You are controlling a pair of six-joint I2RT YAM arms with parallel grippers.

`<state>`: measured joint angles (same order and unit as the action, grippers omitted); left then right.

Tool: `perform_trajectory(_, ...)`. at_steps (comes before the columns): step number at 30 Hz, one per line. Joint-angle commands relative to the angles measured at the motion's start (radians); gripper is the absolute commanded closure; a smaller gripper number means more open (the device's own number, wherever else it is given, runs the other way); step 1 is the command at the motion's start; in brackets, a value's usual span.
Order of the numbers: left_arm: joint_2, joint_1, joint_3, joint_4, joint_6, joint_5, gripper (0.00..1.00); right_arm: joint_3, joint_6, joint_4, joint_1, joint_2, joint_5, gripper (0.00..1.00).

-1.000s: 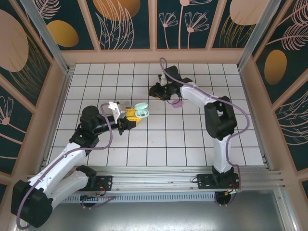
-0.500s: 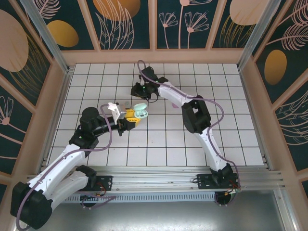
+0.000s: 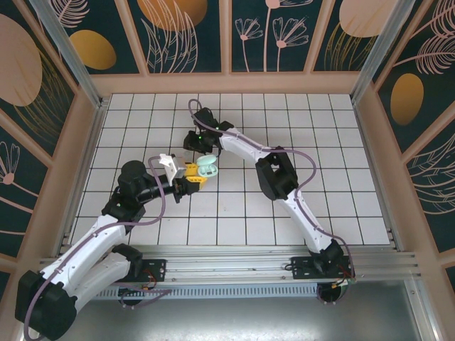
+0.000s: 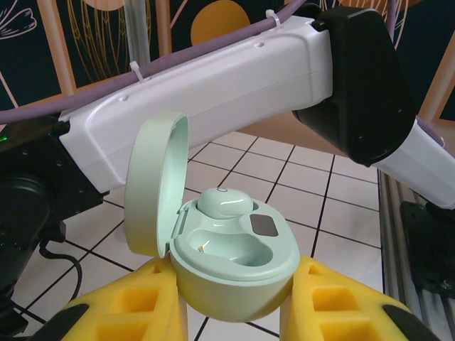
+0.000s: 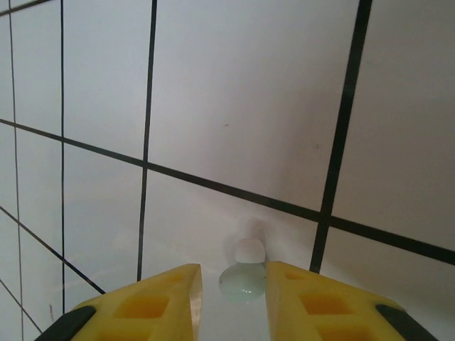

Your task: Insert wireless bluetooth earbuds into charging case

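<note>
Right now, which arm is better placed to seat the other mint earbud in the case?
Right. The right gripper reaches for a mint earbud near the open mint case, by the top view. The left gripper is shut on that case, presenting one empty slot.

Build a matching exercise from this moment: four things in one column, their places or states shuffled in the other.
Things:
1. case lid
2. unseated earbud
3. mint case
4. seated earbud

Places or states:
A. on the table by the right gripper
B. clamped by the left gripper
C. hinged up
D. in the case's far socket

Pairs: 1-C, 2-A, 3-B, 4-D
</note>
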<state>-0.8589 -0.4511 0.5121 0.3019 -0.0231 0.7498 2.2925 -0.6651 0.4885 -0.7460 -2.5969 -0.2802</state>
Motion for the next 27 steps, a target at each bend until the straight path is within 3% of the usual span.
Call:
perform_trajectory(1,0.020,-0.003,-0.007,0.010,0.013,-0.002,0.93,0.048,-0.004,0.034,-0.015,-0.019,0.062,0.70)
perform_trajectory(27,0.050,-0.004,-0.021,-0.008,0.016,-0.016,0.93,0.058,0.100,0.127,-0.052,-0.049,0.172,0.73)
